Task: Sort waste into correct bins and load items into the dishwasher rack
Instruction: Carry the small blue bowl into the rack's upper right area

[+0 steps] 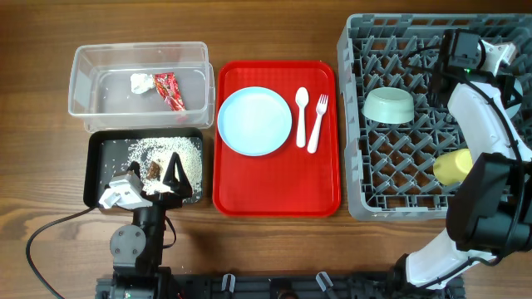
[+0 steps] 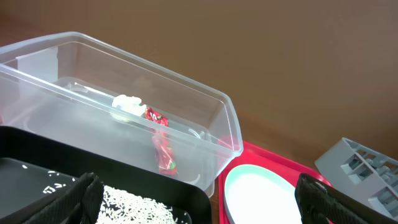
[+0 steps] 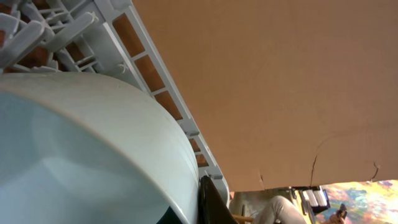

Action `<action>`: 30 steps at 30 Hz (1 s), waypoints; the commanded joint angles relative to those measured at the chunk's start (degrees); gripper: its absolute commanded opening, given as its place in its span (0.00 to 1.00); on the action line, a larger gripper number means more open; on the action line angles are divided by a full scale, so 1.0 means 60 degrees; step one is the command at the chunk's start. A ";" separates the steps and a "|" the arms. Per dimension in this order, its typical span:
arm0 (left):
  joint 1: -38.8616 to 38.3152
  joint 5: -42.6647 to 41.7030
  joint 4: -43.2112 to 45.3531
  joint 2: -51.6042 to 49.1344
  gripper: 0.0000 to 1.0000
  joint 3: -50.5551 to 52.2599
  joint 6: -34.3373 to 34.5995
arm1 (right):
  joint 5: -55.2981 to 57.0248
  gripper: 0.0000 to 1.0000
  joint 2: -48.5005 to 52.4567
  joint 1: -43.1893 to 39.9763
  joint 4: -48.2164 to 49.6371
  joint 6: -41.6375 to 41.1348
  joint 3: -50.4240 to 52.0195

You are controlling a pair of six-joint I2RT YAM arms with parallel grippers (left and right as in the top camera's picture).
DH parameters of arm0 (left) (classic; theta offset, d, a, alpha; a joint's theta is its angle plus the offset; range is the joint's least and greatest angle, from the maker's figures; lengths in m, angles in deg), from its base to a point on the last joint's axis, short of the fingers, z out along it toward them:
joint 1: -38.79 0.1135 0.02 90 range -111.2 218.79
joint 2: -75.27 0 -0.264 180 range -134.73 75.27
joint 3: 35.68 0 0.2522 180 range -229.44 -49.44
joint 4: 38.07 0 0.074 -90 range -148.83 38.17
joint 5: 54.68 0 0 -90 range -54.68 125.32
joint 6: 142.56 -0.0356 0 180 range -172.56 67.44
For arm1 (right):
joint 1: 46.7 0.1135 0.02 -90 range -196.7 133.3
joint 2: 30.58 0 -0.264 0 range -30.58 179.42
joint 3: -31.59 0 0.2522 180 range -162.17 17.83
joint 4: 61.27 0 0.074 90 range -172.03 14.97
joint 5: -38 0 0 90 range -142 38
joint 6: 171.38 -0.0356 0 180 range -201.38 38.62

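Rice crumbs lie in black tray on wooden table, left gripper spread wide over them. Red tray carries plate, spoon, fork. Clear tub beyond holds tissue, wrapper. Rack holds green bowl, yellow cup; right gripper over rack, can't tell its grip.

1 flat red serving tray lies at the middle of the brown wooden table. 1 thin black cable loops across the wood near the front-left edge.
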 commanded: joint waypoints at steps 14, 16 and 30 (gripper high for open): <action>0.0080 0.0025 -0.0029 0.0051 1.00 0.0022 0.0087 | 0.0229 0.04 0.0310 -0.0226 0.1096 0.1515 0.0015; 0.0080 0.0025 -0.0025 0.0047 1.00 0.0022 0.0087 | 0.0229 0.04 0.0379 -0.0226 0.1071 0.1512 0.0015; 0.0080 0.0025 -0.0029 0.0051 1.00 0.0022 0.0087 | 0.0084 0.15 0.0845 0.0532 0.0936 0.1504 0.0025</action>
